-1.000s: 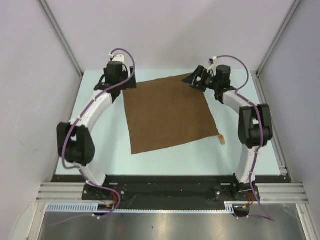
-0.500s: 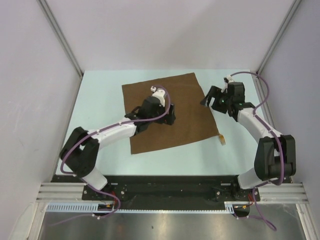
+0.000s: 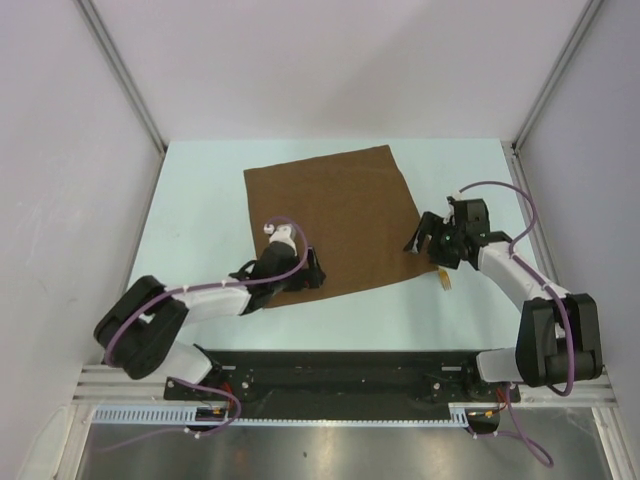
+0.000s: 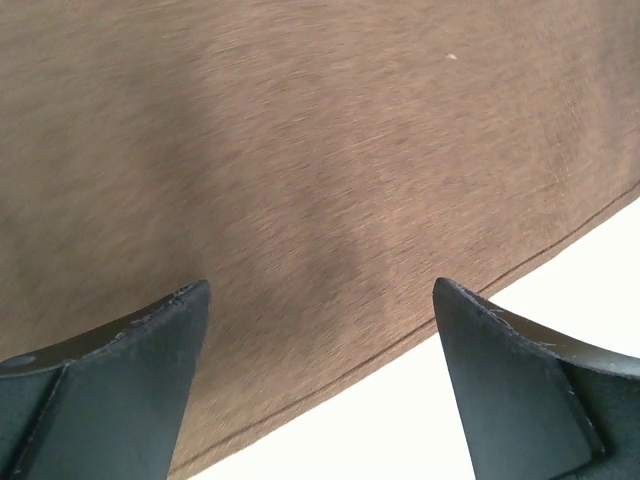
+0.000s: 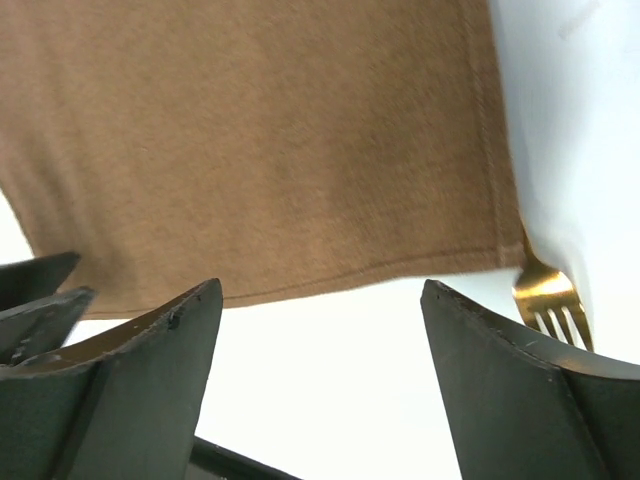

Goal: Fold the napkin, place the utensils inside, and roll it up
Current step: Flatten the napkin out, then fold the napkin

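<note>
Left pincer (image 4: 320, 287) gapes empty over your napkin's (image 3: 330, 205) near edge; right pincer (image 5: 320, 288) gapes empty beside the fork (image 5: 548, 296).

Both arms (image 3: 215, 298) (image 3: 510, 270) low, jaws spread wide

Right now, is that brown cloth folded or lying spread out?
Spread out: the napkin lies flat as one full square, with no edge doubled over in any view.

Pale table (image 3: 200, 190) with flat brown napkin (image 3: 330, 215), gold-tined fork (image 3: 444, 281) partly under its near-right corner
</note>
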Robot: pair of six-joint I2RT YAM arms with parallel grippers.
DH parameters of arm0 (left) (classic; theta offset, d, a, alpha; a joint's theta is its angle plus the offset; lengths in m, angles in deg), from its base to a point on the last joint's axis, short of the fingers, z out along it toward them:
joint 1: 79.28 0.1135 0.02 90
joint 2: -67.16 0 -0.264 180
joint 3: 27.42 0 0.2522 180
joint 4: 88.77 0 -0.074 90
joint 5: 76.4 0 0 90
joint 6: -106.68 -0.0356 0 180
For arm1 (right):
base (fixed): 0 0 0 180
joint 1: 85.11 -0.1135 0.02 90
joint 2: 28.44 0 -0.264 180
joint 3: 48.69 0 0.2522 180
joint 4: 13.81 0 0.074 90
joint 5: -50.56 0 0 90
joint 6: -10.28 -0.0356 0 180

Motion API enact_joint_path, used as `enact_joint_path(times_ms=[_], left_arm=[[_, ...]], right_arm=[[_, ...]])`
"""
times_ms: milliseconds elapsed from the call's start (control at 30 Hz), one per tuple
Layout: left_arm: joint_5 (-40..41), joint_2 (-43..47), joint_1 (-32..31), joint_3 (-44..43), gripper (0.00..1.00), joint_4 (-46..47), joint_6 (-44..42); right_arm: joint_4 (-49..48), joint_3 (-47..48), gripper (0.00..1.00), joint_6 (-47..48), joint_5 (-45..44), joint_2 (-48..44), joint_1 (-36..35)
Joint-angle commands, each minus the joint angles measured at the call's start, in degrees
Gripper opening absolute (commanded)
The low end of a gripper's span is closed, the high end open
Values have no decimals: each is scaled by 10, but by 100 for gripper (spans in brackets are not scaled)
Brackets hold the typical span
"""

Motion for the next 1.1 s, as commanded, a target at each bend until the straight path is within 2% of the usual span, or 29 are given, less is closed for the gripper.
enact_joint_path(times_ms=[0, 200, 433, 567, 733, 900, 1067], left_arm=[[60, 67, 1, 48, 100, -26, 66], [118, 152, 7, 97, 100, -68, 66], [112, 168, 17, 133, 100, -69, 76], [101, 183, 19, 139, 100, -65, 73], [98, 207, 19, 107, 100, -107, 40], [82, 263, 22, 43, 100, -191, 4], [30, 296, 62, -22, 100, -245, -36]], right_arm=[[25, -14, 88, -10, -19, -13, 8], [33, -25, 88, -16, -14, -12, 12], [38, -40, 87, -14, -32, -8, 13], [27, -40, 83, -16, -47, 11, 21], [5, -39, 77, -21, -49, 41, 45], [-15, -39, 72, -26, -53, 61, 60], [-31, -33, 66, -28, -54, 76, 69]])
